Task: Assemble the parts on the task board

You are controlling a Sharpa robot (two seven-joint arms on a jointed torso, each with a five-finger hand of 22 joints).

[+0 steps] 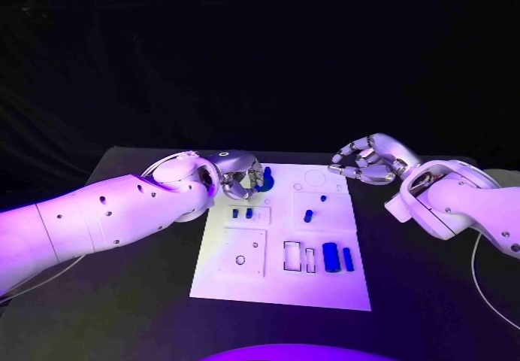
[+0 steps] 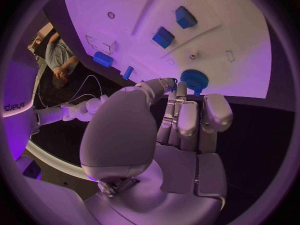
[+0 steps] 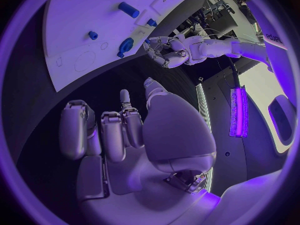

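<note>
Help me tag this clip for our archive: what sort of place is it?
Probably a robotics lab test bench. A white task board with cut-out slots and small blue parts lies on a black table against dark drapes, and the left hand has its fingers at a blue gear.

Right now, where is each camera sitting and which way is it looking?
Head view: on the robot's head, looking down at the task board; both arms come in, left hand and right hand.
Left wrist view: behind the left hand, facing the blue gear.
Right wrist view: behind the right hand, facing the board's edge.
All share the board and gear.
</note>
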